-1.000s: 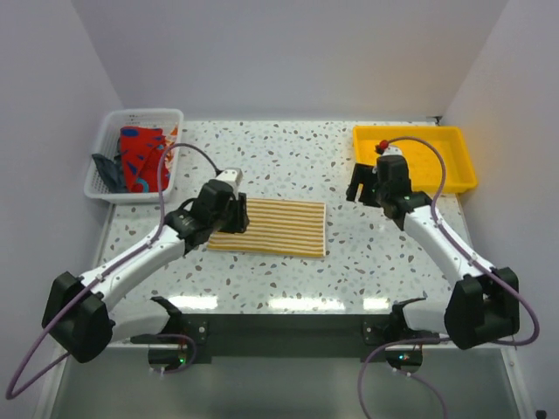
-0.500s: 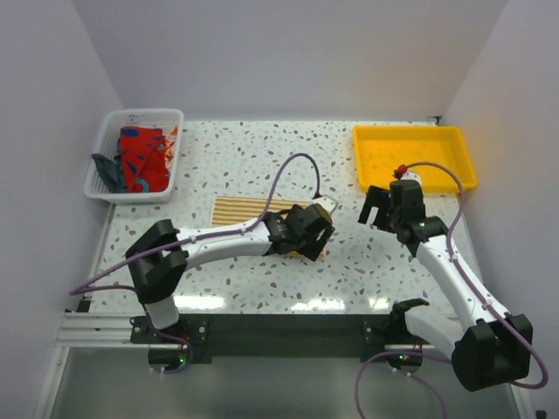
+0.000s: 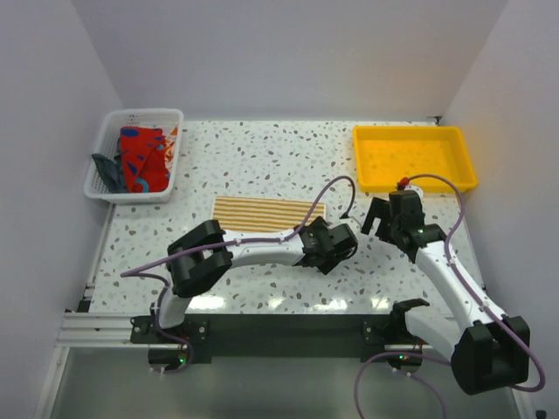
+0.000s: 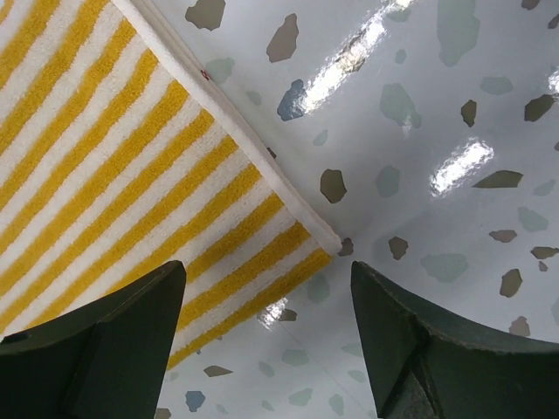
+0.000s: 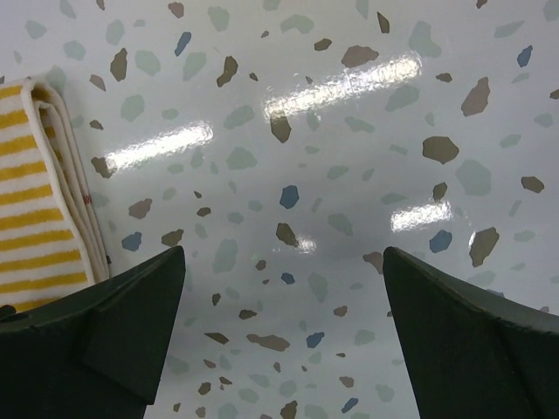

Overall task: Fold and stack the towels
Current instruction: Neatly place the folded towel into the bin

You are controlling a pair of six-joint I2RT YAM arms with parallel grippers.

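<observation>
Now: tan-and-white striped folded cloth towel (image 3: 262, 211) flat on speckled table (image 3: 262, 148); left gripper (image 4: 266, 349) spread, empty, over its corner; right gripper (image 5: 281, 349) spread, empty, beside; probably best pinching corner low, keeping edges aligned.

right gripper (image 5: 281, 260): hanging spread wide over speckled table (image 5: 367, 157) | yellow-striped towel (image 5: 35, 201): lying at left, seemingly folded

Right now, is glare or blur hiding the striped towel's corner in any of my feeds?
Left wrist view: bright glare streaks lie on the table beside the striped towel, not on it; its corner and hem read sharp. Right wrist view: similar streaks across the table, with the towel's edge clear at the left. Top external view: reflections only along the table's near edge; the towel is evenly lit.
</observation>
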